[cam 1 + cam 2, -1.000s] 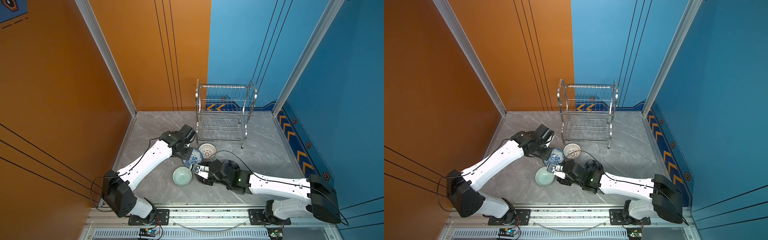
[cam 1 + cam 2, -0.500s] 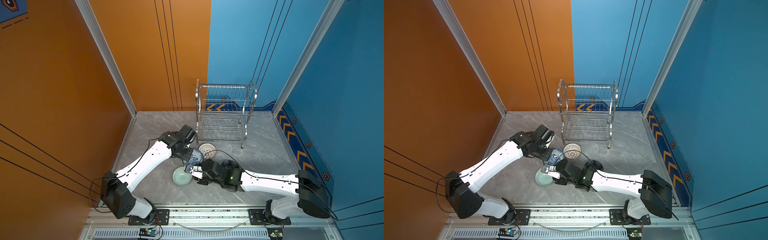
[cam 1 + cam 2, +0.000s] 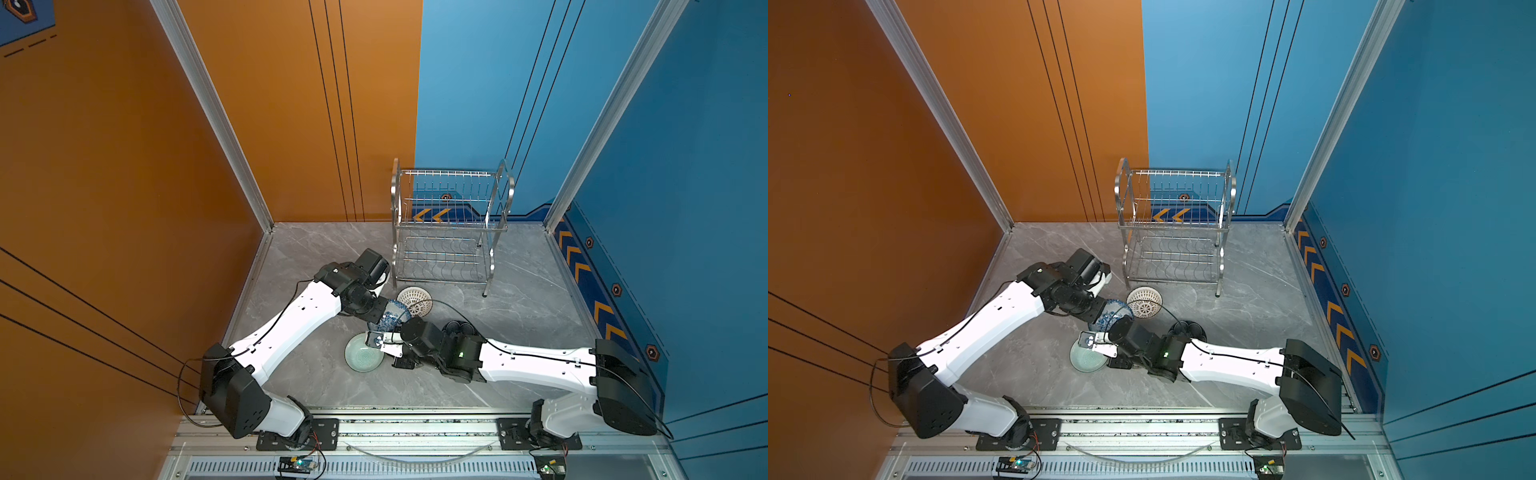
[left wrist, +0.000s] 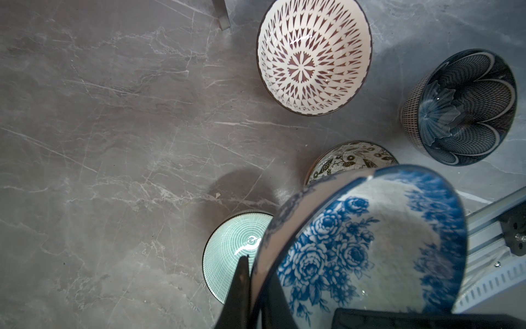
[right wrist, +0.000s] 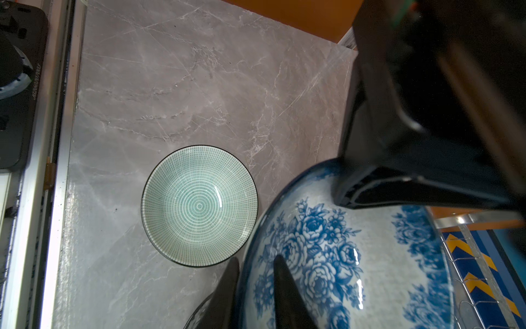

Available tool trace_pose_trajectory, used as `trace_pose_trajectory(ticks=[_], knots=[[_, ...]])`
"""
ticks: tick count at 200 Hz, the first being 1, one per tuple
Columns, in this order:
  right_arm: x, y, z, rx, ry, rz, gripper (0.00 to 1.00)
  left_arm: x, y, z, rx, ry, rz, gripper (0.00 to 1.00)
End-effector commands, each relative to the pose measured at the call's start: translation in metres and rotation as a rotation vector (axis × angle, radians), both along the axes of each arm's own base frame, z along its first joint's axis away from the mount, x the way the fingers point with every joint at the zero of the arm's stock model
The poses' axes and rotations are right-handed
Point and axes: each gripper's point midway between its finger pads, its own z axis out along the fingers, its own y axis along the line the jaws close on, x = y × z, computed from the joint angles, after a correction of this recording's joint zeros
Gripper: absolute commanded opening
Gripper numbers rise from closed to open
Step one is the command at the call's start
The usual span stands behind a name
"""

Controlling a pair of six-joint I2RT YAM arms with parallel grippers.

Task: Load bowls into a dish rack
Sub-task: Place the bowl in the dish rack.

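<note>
Top views: stereo pair, high above silver aluminium front rail (image 3: 415, 428), facing down & back; both take in whole grey marble-look tabletop (image 3: 519, 291). Wrist cams: v. close, facing down at tabletop; both share pale mint-green round bowl (image 4: 236, 245) & blue-floral white ceramic bowl (image 5: 355, 270), latter filling fg.

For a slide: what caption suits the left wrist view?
Left pincer grips the blue-floral bowl by its rim; lattice bowl, navy bowl, leaf bowl and mint bowl on the table.

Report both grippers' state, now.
Left gripper: closed on the rim of the blue-floral bowl.
Right gripper: straddles that same rim; still closing, not yet clamped.
</note>
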Motion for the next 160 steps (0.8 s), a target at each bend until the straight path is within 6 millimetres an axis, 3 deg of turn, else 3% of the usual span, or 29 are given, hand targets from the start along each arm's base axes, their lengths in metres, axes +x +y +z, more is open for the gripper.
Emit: trace_pose_trajectory(ticks=[1, 42, 79, 152, 160], knots=[[-0.001, -0.005, -0.019, -0.09, 0.033, 0.0, 0.2, -0.001, -0.008, 0.018, -0.078, -0.019, -0.007, 0.0], [0.001, -0.006, -0.024, -0.112, 0.035, -0.008, 0.2, 0.001, -0.007, 0.016, -0.069, -0.016, -0.002, 0.0], [0.004, -0.008, -0.027, -0.134, 0.023, -0.024, 0.03, 0.002, -0.008, 0.013, -0.066, -0.006, -0.001, 0.0], [0.003, -0.008, -0.031, -0.156, 0.011, -0.021, 0.0, 0.003, -0.011, 0.009, -0.073, 0.015, 0.002, 0.0], [0.003, -0.008, -0.03, -0.155, 0.01, -0.02, 0.0, 0.003, -0.01, 0.01, -0.073, 0.01, 0.004, 0.1]])
